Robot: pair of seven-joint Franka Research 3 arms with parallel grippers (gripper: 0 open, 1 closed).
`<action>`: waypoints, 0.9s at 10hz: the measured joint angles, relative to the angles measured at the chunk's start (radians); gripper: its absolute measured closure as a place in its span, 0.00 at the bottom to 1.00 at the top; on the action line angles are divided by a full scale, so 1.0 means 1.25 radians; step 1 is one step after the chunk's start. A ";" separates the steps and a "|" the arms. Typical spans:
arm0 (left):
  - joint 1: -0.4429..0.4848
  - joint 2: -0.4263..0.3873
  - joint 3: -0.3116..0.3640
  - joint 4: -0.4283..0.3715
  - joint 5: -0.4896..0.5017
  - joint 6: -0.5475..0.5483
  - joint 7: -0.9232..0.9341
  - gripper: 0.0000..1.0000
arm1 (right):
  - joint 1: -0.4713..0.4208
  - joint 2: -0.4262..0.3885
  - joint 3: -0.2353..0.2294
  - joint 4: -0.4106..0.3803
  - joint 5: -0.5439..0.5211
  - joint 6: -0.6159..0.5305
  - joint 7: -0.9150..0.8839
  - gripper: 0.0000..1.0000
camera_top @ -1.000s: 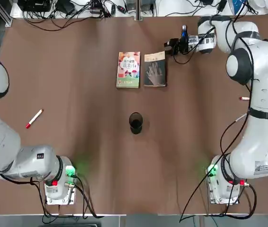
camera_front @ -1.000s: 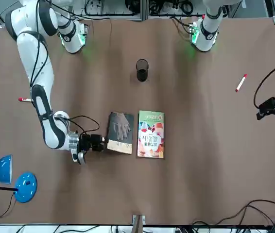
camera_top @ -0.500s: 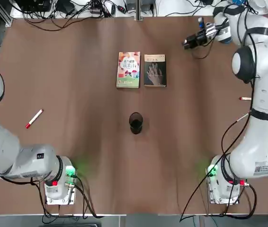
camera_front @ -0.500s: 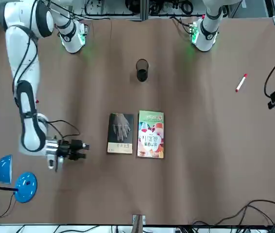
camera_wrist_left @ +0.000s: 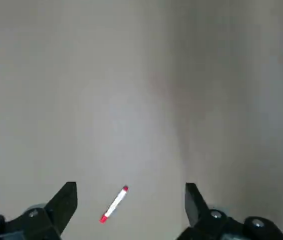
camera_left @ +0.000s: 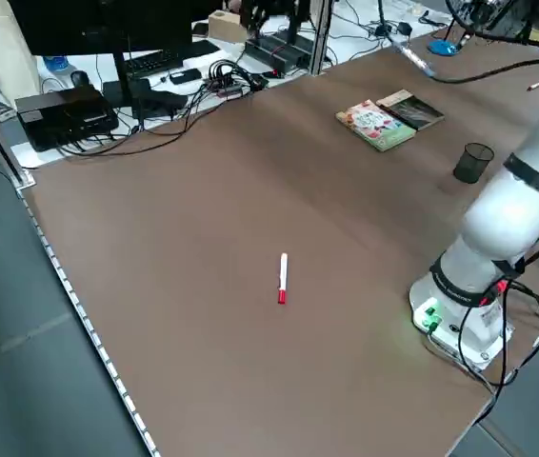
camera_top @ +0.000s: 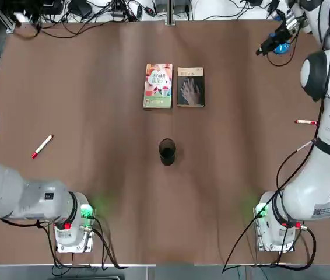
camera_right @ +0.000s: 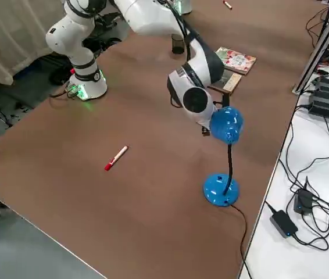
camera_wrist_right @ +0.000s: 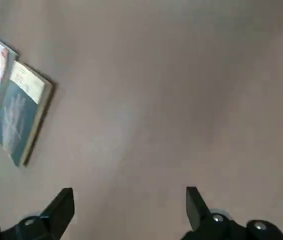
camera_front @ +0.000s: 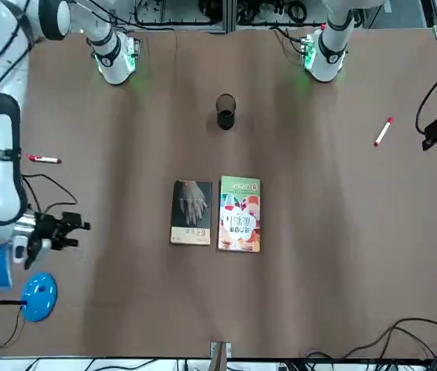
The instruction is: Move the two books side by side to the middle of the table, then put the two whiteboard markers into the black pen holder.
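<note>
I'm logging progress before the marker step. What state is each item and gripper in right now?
pale book: flat, mid-table, beside the dark one.
dark book: flat, beside the pale one.
left-side marker: lying loose, capped.
right-side marker: lying loose.
black pen holder: upright, no markers inside.
left gripper: open, empty.
right gripper: open, empty.
blue lamp: standing.
</note>
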 joint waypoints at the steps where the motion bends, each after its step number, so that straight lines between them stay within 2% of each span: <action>1: 0.000 -0.041 0.045 -0.108 0.000 0.057 0.082 0.03 | 0.000 -0.015 -0.025 -0.026 -0.028 -0.001 0.002 0.01; 2: 0.001 -0.070 0.085 -0.199 0.000 0.096 0.167 0.00 | 0.000 -0.032 -0.049 -0.057 -0.047 -0.003 0.002 0.01; 4: 0.000 -0.086 0.157 -0.319 0.000 0.174 0.353 0.00 | -0.001 -0.062 -0.079 -0.128 -0.061 -0.004 0.002 0.01; 6: 0.000 -0.086 0.213 -0.407 0.011 0.278 0.490 0.00 | 0.001 -0.076 -0.082 -0.188 -0.061 -0.001 0.021 0.01; 9: 0.000 -0.077 0.267 -0.534 0.096 0.424 0.550 0.00 | 0.009 -0.101 -0.083 -0.253 -0.061 0.052 0.170 0.01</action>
